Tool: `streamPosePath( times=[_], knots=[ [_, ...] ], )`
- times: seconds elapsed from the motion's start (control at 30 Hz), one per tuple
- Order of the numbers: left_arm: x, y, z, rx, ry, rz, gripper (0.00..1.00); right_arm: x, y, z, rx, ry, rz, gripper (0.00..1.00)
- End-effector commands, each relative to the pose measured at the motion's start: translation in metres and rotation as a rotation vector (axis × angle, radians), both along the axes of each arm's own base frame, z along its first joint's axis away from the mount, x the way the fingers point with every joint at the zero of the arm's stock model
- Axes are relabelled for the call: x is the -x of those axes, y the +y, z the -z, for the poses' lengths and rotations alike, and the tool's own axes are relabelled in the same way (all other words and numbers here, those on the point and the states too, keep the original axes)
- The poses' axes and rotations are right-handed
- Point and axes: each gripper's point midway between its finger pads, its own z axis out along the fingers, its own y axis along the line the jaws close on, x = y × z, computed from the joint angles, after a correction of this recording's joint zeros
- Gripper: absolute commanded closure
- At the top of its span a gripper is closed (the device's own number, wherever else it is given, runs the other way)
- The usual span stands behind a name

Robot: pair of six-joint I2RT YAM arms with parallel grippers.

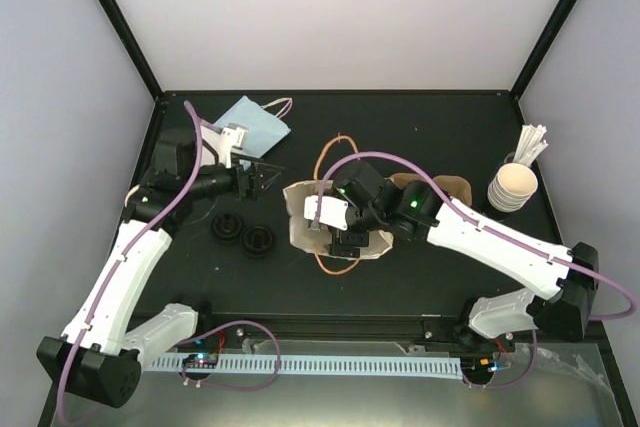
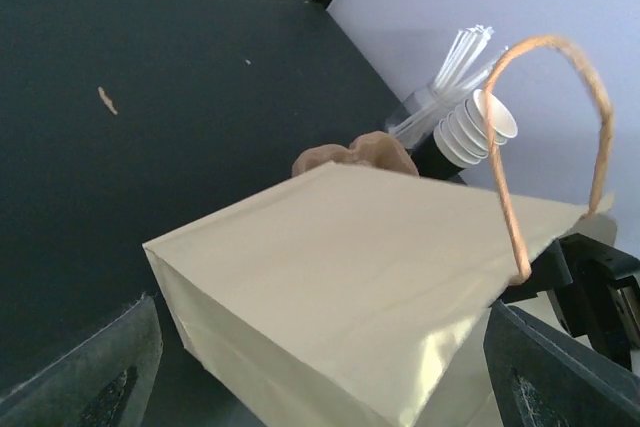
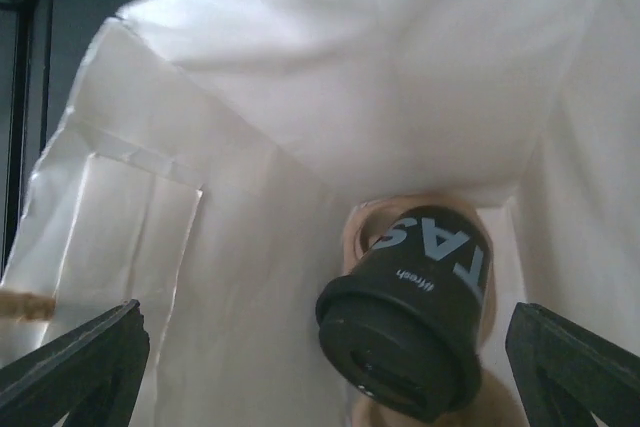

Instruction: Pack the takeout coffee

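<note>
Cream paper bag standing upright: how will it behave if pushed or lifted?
The cream paper bag looks light and thin-walled: a push would likely slide or crumple it. Lifted by its brown twisted-paper handle, it probably stays upright, and the black-lidded cup in the carrier inside likely won't roll.

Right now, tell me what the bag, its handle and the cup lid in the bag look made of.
Bag: matte cream paper, crisp fold creases.
Handle: brown twisted paper cord, probably; fibrous twist shows.
Cup lid: black, smooth, faint sheen; likely plastic.
</note>
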Motion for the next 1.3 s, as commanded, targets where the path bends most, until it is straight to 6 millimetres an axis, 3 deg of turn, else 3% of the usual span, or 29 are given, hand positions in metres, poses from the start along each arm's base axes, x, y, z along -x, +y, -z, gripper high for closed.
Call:
streamPosePath(
  times=[0.0,0.2,0.53,0.73,1.27],
  knots=[
    [0.006,-0.014,-0.023,0.035,-0.085,0.075,0.1,-0.005,0.01,-0.027,-0.104,-0.047,0.015,0.0],
    [0.004,-0.022,-0.025,0.024,-0.11,0.081,0.1,-0.005,0.015,-0.049,-0.189,-0.073,0.008,0.0],
    [-0.008,-0.038,-0.03,-0.032,-0.139,0.127,0.14,0.0,0.013,-0.043,-0.231,-0.039,0.034,0.0],
    [0.003,-0.063,-0.022,-0.179,-0.197,0.228,0.19,-0.003,0.012,-0.044,-0.264,-0.049,0.068,0.0],
    [0.012,-0.082,-0.002,-0.287,-0.307,0.344,0.33,0.002,0.0,-0.049,-0.294,-0.067,0.084,0.0]
  ],
)
